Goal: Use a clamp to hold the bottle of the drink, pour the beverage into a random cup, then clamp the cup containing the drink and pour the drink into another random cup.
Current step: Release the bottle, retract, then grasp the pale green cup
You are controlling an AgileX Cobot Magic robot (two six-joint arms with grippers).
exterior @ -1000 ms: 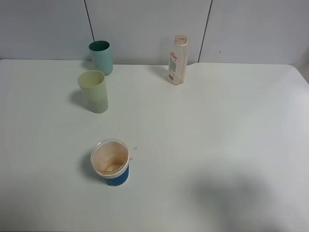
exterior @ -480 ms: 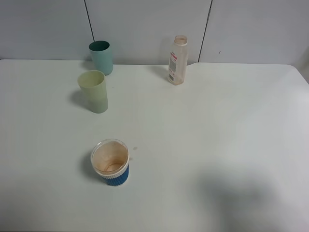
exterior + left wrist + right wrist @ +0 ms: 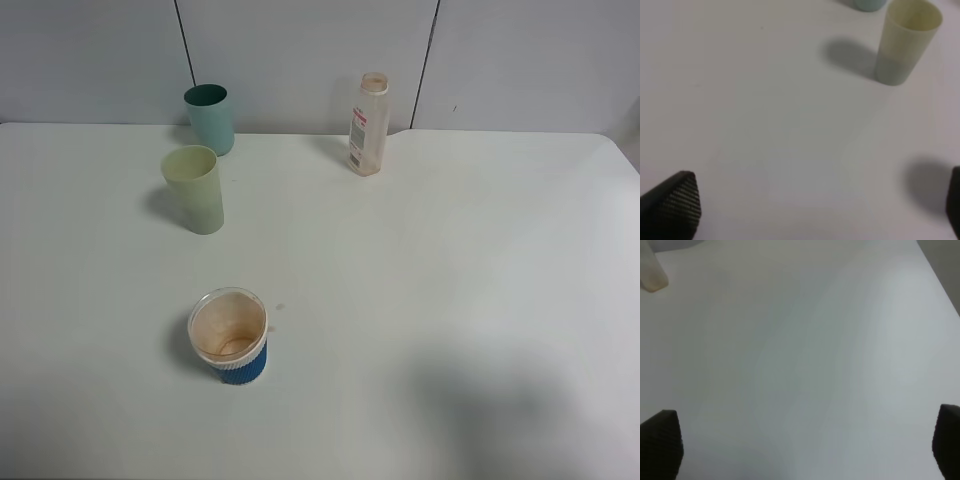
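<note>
1. Where the blue-sleeved cup (image 3: 229, 338) stands as landmark, the white table (image 3: 450, 300) spreads wide around it.
2. Left gripper (image 3: 812, 202): jaws wide apart, empty, over bare table.
3. Right gripper (image 3: 804, 440): jaws wide apart, empty.
4. Bottle (image 3: 368, 125): upright, capless, well behind the blue-sleeved cup and to its right; liquid level unclear.
5. Pale yellow-green tumbler (image 3: 195, 190): upright, behind the blue-sleeved cup, slightly left.
6. Teal tumbler (image 3: 210, 119): upright, farther behind the blue-sleeved cup.
7. Blue-sleeved cup: shortest, upright, brown-stained inside.
</note>
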